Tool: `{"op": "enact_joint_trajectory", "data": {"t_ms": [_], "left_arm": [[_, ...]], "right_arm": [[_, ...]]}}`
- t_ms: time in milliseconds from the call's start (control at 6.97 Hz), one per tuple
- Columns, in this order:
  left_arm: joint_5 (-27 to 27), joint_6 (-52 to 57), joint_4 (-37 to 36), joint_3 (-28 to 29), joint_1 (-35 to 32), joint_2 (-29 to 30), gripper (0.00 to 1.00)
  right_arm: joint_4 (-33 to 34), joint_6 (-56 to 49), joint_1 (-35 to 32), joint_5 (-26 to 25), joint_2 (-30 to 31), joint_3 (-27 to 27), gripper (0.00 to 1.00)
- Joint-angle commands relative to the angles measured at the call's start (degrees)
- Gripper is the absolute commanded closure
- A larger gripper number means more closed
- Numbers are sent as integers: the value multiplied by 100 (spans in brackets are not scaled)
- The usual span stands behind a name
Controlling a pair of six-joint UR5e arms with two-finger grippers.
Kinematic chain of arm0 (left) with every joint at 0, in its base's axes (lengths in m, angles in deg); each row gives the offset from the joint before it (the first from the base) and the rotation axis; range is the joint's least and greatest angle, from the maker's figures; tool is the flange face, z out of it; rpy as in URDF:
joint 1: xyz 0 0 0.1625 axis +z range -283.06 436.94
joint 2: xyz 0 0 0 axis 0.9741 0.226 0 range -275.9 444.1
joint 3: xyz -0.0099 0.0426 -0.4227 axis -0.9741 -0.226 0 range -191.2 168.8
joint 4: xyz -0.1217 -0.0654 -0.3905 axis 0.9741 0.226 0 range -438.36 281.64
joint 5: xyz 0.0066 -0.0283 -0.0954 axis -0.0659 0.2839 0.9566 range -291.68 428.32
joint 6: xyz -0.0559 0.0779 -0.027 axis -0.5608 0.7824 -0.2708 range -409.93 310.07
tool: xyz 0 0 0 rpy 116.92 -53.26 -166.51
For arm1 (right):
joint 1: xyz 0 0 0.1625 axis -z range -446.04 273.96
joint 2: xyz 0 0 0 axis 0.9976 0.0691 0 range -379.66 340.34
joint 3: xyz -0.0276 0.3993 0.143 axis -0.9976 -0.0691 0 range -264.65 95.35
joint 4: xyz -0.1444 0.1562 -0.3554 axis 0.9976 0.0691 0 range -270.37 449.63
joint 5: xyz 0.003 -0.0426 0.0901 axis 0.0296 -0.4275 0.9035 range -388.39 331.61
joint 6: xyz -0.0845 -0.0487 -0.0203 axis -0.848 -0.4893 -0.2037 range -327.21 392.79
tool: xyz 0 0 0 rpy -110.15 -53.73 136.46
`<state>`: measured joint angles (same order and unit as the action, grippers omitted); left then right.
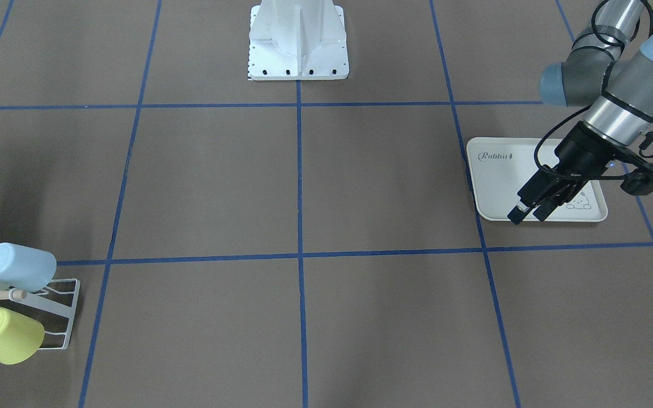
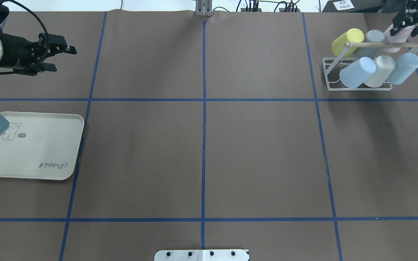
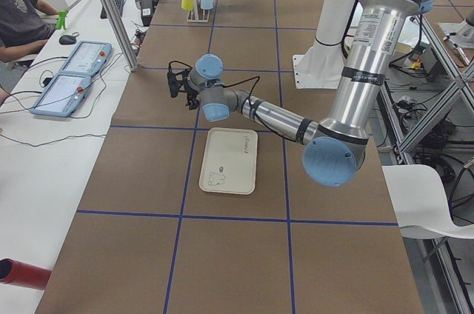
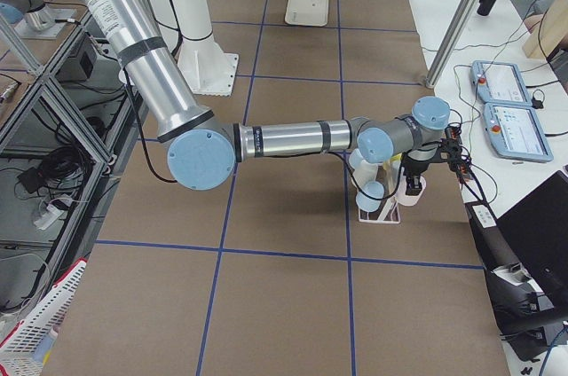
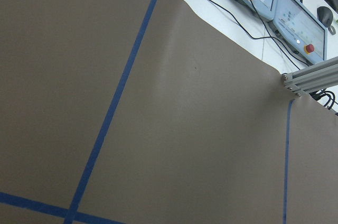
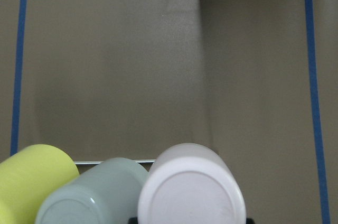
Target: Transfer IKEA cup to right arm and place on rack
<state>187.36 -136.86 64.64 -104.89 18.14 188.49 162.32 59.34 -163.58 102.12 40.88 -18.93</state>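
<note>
The white wire rack [image 2: 357,88] with a wooden dowel [image 2: 376,44] stands at the far right of the overhead view and holds several cups. My right gripper [image 2: 408,25] is over the rack's far end, its fingers against the sides of a pale pink IKEA cup [image 6: 193,187] that lies next to a grey cup [image 6: 95,195] and a yellow cup [image 6: 31,176]. My left gripper [image 2: 62,57] is open and empty, above the table beyond the tray. In the front-facing view the left gripper [image 1: 530,214] hangs over the tray's front edge.
A cream rabbit-print tray [image 2: 49,145] lies bare at the near left. The rack's front row holds a pale blue cup [image 2: 357,72], a cream cup [image 2: 379,70] and a light blue cup [image 2: 403,68]. The robot's base [image 1: 298,51] sits at mid table edge.
</note>
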Motion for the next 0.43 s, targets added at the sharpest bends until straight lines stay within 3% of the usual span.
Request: {"op": "enact_joint_trajectory", "data": {"t_ms": [0, 287], "left_arm": [[5, 0, 0, -9, 0, 11, 0], [23, 61, -70, -9, -43, -24, 0]], "right_arm": [[-9, -27, 11, -17, -15, 2, 1], [-9, -1, -6, -8, -59, 46, 1]]}}
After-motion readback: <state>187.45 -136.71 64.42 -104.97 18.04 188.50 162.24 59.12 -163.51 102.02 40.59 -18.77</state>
